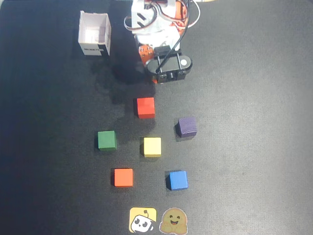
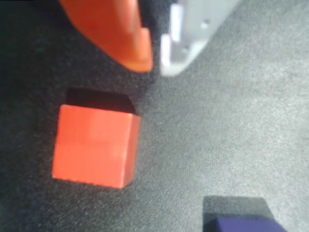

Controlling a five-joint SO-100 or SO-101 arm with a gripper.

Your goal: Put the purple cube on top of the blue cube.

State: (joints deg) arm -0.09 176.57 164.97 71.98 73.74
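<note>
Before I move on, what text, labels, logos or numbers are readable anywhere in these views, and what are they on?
White box: a dark label strip on its lower outer wall in the overhead view, too small and blurred to read.
Yellow sticker: a cartoon face, no words.
Brown sticker: a smiling cartoon figure, no words.
Coloured cubes and gripper: no markings visible in either view.

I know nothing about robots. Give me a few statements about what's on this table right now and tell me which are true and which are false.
1. The purple cube sits on the blue cube. False: both rest apart on the mat.
2. The gripper holds nothing. True.
3. In the overhead view, the red cube is the cube nearest the arm. True.
4. The white box holds a cube. False: it looks empty.
5. The yellow cube touches the green cube. False: a gap separates them.
</note>
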